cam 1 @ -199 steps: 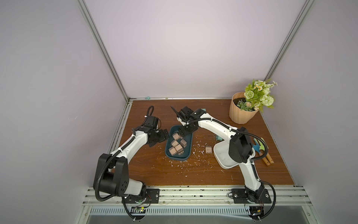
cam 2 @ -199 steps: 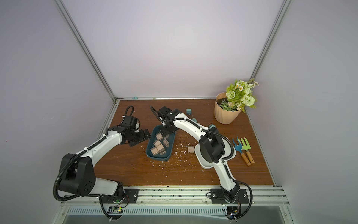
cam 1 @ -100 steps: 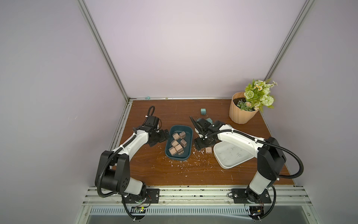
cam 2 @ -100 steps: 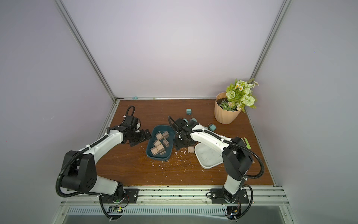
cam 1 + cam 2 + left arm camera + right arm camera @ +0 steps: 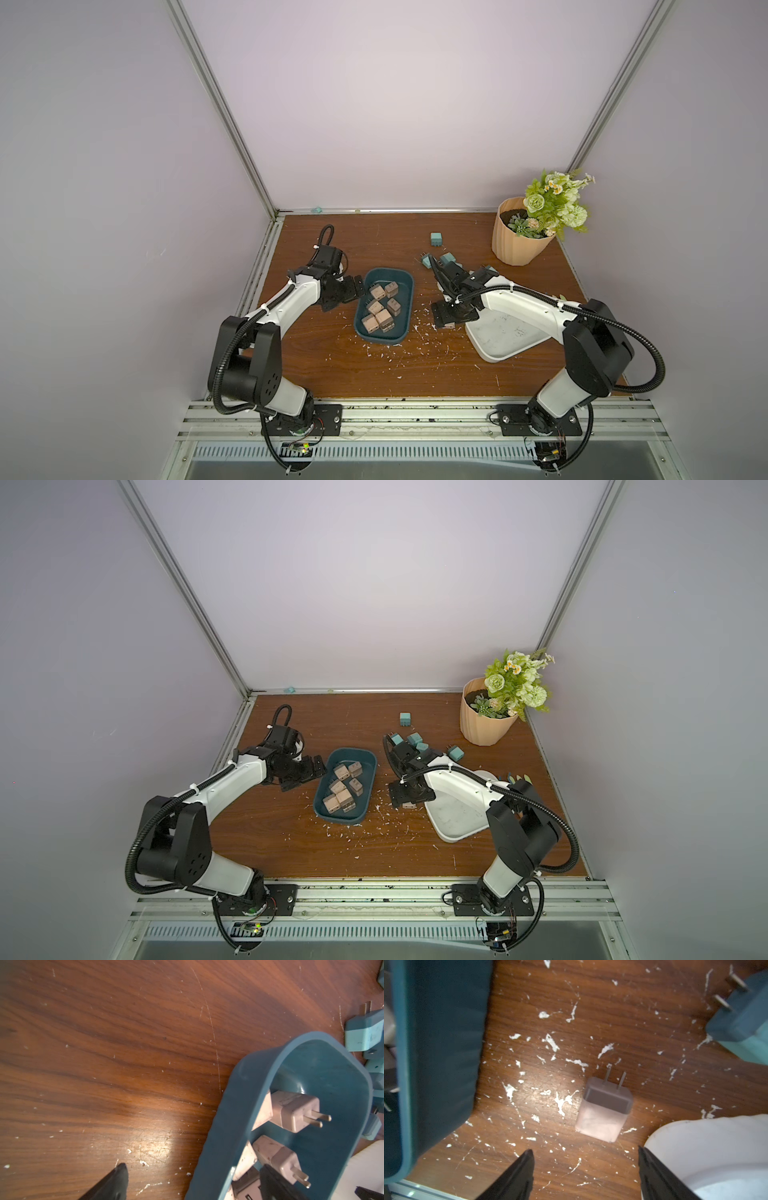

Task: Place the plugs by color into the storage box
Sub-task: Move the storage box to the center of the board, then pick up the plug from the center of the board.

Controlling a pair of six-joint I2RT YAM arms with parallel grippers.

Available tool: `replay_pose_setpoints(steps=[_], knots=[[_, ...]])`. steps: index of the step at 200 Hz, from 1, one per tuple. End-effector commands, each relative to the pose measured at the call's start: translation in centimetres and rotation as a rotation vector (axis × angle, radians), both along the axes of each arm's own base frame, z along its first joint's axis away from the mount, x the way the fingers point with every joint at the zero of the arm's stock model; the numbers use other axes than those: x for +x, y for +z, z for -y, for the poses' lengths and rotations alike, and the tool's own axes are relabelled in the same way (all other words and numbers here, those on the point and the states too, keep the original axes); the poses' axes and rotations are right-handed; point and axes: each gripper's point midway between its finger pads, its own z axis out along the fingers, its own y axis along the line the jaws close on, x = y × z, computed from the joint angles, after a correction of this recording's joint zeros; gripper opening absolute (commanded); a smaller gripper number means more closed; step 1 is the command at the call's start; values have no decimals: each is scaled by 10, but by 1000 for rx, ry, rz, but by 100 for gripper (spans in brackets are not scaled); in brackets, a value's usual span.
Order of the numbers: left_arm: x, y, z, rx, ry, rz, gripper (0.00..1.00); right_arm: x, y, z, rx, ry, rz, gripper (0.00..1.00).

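**Table** [image 5: 374, 374]: brown wood. You have both grippers low over it.

**White tray** [image 5: 503, 340]: just beside your right gripper [image 5: 585, 1150], on the side away from the left arm. In the right wrist view its rim comes close to one fingertip.

**Storage box** [image 5: 388, 270]: dark teal, lying between your two grippers. Your left gripper [image 5: 344, 296] sits at its wall, jaws spread wide and holding nothing. In the left wrist view one finger shows over bare wood and the other in front of the box's inside.

**Flower pot** [image 5: 517, 249]: well beyond your right gripper, in the far corner.

**Right gripper**: jaws apart, empty.

**Pinkish plugs** [image 5: 376, 307]: you can count seven in the box, just past the left gripper's fingertips.

**Loose pinkish plug** [image 5: 604, 1109]: on the wood just ahead of the right gripper's fingertips, in line with the gap between them. Its prongs point away and it touches neither finger.

**Teal plugs** [image 5: 414, 739]: a cluster on the table behind the right gripper, by its wrist. A lone teal plug [image 5: 406, 718] lies farther back.

**White scraps** [image 5: 550, 1041]: scattered on the wood around the loose pinkish plug.
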Motion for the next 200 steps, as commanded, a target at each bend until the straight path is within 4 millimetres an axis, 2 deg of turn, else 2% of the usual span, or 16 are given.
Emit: replay_pose_setpoints(steps=[1, 30, 76, 130, 148, 173, 200], knots=[[10, 7, 1, 0, -5, 17, 99, 3, 5, 4, 23, -32, 12, 82], [10, 5, 0, 4, -8, 13, 99, 5, 3, 2, 26, -36, 4, 82], [6, 1, -1, 13, -11, 6, 99, 0, -26, -6, 46, -15, -57, 82], [6, -2, -1, 15, -15, -3, 99, 13, -37, -13, 21, 10, -57, 82], [7, -2, -1, 16, -14, -2, 99, 14, -41, -15, 14, 21, -62, 75], [8, -2, -1, 17, -11, -3, 99, 18, -39, -16, 6, 35, -54, 58], [9, -1, -2, 19, -9, 1, 99, 21, -28, -20, 9, 57, -40, 48]])
